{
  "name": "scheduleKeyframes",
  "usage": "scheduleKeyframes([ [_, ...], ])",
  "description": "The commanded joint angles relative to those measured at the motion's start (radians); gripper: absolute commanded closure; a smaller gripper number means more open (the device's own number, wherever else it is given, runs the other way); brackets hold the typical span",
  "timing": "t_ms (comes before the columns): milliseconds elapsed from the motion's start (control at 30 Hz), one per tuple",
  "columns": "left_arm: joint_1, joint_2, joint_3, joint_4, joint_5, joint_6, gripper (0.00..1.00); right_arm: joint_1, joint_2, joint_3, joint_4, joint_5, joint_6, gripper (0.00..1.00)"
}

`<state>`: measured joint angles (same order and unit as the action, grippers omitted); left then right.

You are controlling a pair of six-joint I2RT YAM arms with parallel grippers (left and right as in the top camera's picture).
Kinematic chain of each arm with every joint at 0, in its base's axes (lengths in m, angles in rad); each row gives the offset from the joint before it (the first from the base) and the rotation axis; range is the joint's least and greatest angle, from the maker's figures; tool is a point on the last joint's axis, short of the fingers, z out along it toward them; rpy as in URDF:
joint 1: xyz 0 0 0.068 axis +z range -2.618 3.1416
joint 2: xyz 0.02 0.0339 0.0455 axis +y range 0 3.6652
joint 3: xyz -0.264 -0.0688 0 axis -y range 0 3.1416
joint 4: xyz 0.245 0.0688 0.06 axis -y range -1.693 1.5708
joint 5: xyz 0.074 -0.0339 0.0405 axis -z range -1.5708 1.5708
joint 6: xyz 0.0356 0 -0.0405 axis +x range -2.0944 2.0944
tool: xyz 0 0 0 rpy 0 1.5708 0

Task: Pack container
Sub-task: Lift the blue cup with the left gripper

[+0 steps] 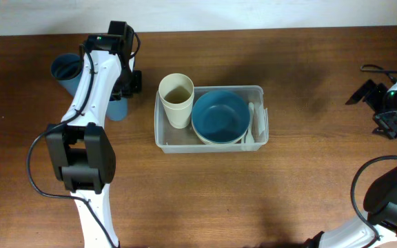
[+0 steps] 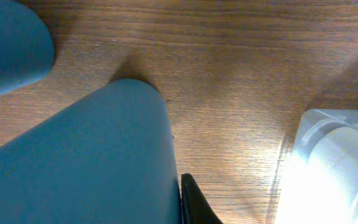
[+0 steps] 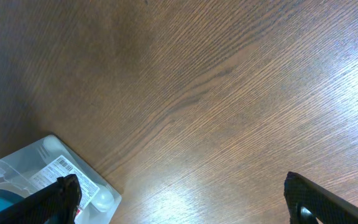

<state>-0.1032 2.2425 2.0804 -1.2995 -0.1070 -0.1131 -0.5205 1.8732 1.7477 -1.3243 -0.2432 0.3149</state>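
Observation:
The clear plastic container [image 1: 259, 91] sits mid-table. It holds a cream cup [image 1: 176, 100], a blue bowl [image 1: 219, 116] and a white spoon [image 1: 251, 125]. My left gripper [image 1: 120, 88] is left of the container, shut on a blue cup [image 1: 118, 110]. In the left wrist view this cup [image 2: 86, 162] fills the lower left, with one black finger [image 2: 191, 202] pressed against its side; the other finger is hidden. A second blue cup [image 1: 66, 71] lies farther left. My right gripper [image 1: 384, 103] is open and empty at the far right; its wrist view [image 3: 185, 199] shows bare wood between the fingers.
The container's corner shows in the left wrist view [image 2: 334, 162] and, with a label, in the right wrist view [image 3: 48, 165]. The second blue cup also shows in the left wrist view [image 2: 11, 43]. The wooden table [image 1: 309, 179] ends near a white wall at the back.

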Motion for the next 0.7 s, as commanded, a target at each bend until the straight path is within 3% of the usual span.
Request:
scheduleKeyframes([
  [0,0.006,0.003,0.061,-0.028,0.036,-0.006,0.99,-0.003,-0.018,0.010,0.000,0.013,0.008,0.01],
  [500,-0.002,0.000,0.627,-0.388,0.080,-0.002,0.98,-0.003,-0.018,0.010,0.000,0.013,0.008,0.01],
  [667,-0.039,-0.109,0.627,-0.388,0.164,0.006,0.98,-0.003,-0.018,0.010,0.000,0.013,0.008,0.01],
])
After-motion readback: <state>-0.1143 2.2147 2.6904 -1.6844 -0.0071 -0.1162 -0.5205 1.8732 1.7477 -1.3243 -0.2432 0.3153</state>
